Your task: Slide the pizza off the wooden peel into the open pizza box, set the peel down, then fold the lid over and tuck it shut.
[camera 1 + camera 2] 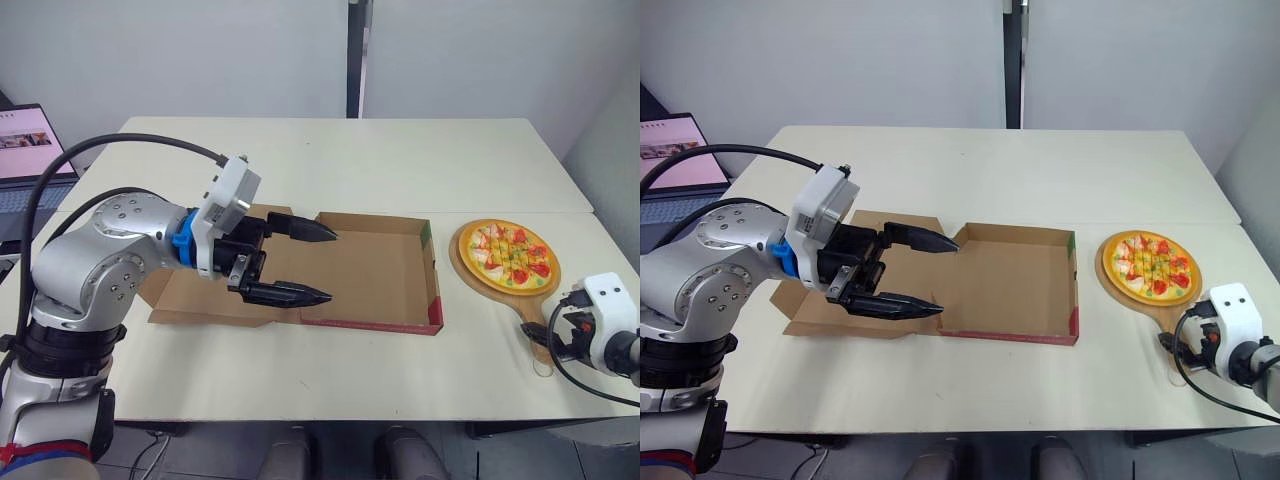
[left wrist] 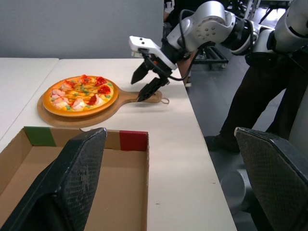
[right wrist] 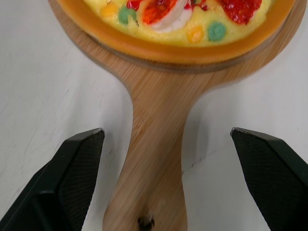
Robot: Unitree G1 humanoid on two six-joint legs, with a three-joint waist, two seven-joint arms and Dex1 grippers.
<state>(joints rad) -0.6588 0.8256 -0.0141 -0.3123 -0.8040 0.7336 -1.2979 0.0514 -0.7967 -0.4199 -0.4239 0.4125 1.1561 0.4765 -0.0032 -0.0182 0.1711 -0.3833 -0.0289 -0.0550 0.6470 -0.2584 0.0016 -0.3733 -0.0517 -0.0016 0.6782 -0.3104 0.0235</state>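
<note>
**A:** Where is the pizza (image 1: pixel 512 253) being carried?

**B:** It is being carried on the round head of the wooden peel (image 1: pixel 526 312). The peel is lying by the right edge of the desk (image 1: pixel 400 160), with its handle pointing toward the front edge.

**A:** Is the handle being grasped?

**B:** No. It is being straddled by the right gripper (image 3: pixel 166 134). The fingers (image 3: pixel 72 178) are being held wide, one on each side, apart from the wood.

**A:** And the pizza box (image 1: pixel 370 270)?

**B:** It is being shown open near the desk's middle, just beside the peel, with its lid (image 1: pixel 200 305) lying flat toward the left edge. The left gripper (image 1: pixel 331 266) is being held above the fold between tray and lid, jaws released, with nothing between them. A laptop (image 1: pixel 30 150) is being displayed beyond the far left corner.
</note>
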